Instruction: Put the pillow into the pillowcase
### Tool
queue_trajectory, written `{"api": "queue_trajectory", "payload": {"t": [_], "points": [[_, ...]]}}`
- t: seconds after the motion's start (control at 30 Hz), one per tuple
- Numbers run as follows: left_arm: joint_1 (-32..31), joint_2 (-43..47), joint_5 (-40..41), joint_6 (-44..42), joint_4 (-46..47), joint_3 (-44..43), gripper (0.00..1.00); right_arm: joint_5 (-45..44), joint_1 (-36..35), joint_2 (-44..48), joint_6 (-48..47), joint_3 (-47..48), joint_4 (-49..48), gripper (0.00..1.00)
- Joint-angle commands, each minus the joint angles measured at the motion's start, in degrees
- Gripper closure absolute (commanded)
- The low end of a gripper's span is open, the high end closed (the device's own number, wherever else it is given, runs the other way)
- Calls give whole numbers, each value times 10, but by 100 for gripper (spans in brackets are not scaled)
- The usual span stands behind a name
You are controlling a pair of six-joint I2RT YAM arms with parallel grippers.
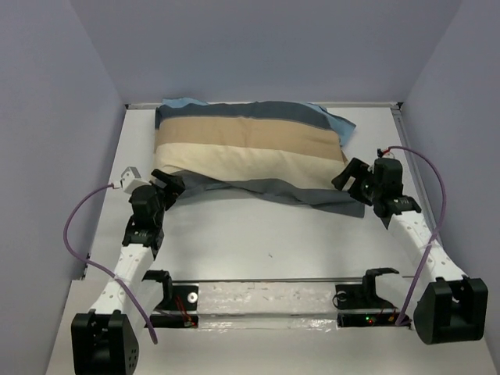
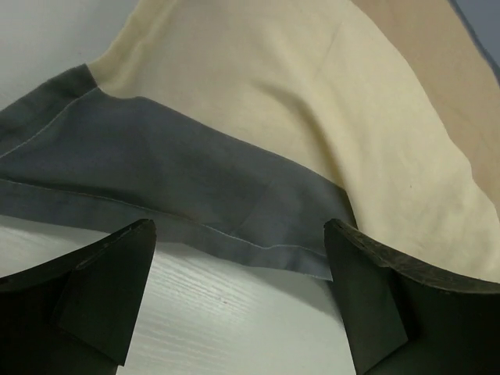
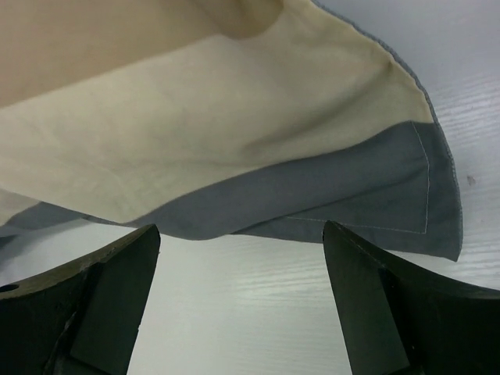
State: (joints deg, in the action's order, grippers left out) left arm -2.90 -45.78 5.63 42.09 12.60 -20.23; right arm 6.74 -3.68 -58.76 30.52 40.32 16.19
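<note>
Left gripper is released, jaws spread wide with nothing between them; the grey hem of the pillowcase lies just ahead of its fingertips, flat on the table. Right gripper is also spread and empty, with the case's other near corner just beyond its tips. The case bulges plumply; the pillow itself is hidden

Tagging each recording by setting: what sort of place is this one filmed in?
Probably a lab test booth, not a home: plain panels wall in a white table, two cabled robot arms are bolted at its near edge, and a striped pillowcase lies on it.
</note>
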Motion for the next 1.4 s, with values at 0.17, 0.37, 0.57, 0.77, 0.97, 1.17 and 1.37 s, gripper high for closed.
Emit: {"api": "queue_trajectory", "payload": {"t": [0.17, 0.37, 0.57, 0.77, 0.97, 1.17, 1.37], "points": [[69, 16, 53, 88, 128, 81, 1, 0, 63, -50, 26, -39, -129, 17], [87, 68, 67, 151, 83, 147, 1, -26, 125, -32, 74, -101, -153, 21], [97, 69, 81, 182, 73, 161, 1, -23, 175, -40, 103, -137, -177, 13], [117, -96, 61, 174, 231, 148, 6, 24, 218, -115, 133, -145, -236, 14], [122, -160, 56, 169, 333, 143, 73, 93, 218, -208, 125, -118, -279, 32], [134, -148, 37, 165, 332, 131, 100, 133, 218, -230, 155, -122, -340, 100], [146, -34, 44, 132, 201, 77, 100, 37, 218, -48, 151, -123, -268, 100]]}}
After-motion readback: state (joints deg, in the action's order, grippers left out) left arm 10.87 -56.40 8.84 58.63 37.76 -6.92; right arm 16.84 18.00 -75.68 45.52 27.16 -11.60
